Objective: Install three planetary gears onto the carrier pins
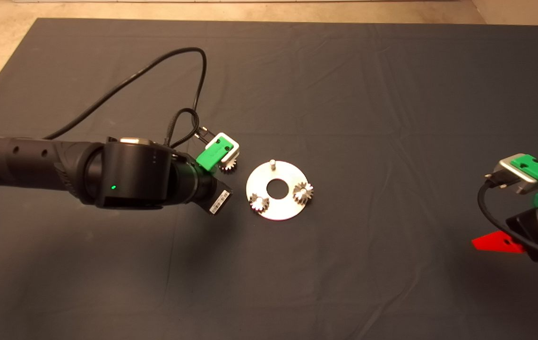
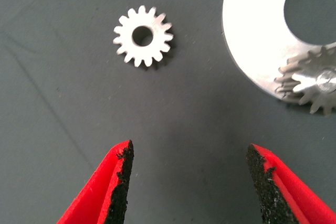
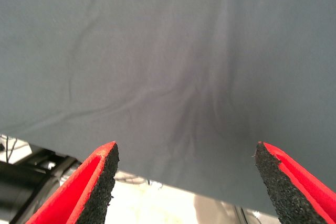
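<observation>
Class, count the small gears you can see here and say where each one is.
3. Two gears sit on pins on the disc; one loose gear lies on the mat beside it, under the left claw.

The mat (image 1: 344, 94) is dark cloth, matt and a bit wrinkled. The disc (image 1: 276, 208) is flat, shiny metal, and the loose gear (image 2: 143, 36) looks like pale, bright metal with a smooth face. The left gripper (image 2: 189, 182) has smooth red plastic fingers (image 2: 100, 192) with rough, crumbly black pads (image 2: 122, 182), and so does the right gripper (image 3: 186, 182).
</observation>
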